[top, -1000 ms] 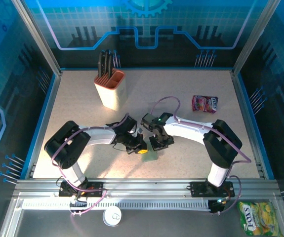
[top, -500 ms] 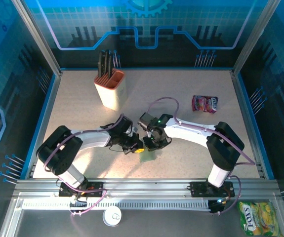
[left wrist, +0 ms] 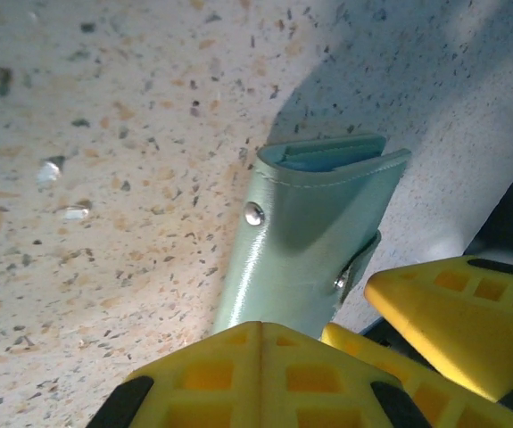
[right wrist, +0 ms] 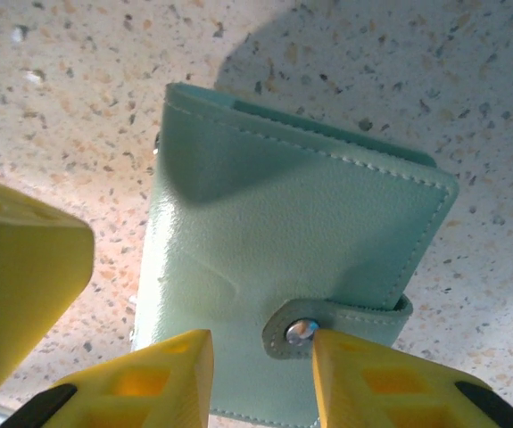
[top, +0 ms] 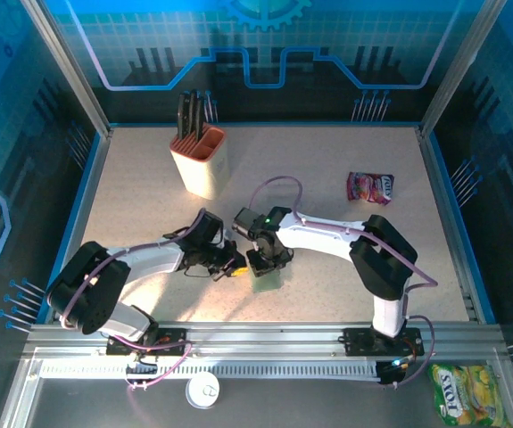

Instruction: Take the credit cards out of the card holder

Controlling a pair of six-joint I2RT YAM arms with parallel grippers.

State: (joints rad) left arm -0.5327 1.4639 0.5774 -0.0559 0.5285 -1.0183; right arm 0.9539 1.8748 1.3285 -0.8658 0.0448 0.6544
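The card holder (top: 268, 279) lies folded shut on the speckled table, a pale grey-green wallet with a snap tab. In the left wrist view the card holder (left wrist: 310, 241) runs out from under my left gripper (left wrist: 260, 343), whose yellow fingers meet with no gap over its near edge. My left gripper (top: 238, 268) sits at the wallet's left side. Above the card holder (right wrist: 283, 241) my right gripper (right wrist: 260, 374) is open, its fingers either side of the snap tab (right wrist: 302, 330). My right gripper (top: 263, 261) hovers at the wallet's far edge. The credit cards are hidden inside.
A beige knife block (top: 201, 160) stands at the back left. A pink-red snack packet (top: 370, 187) lies at the back right. Off the table, a yellow-green packet (top: 466, 392) and a white round cap (top: 202, 390) lie near the rail.
Both grippers have shifted left, and the right one has opened over the card holder. The left arm has stretched out. The wallet has barely moved.
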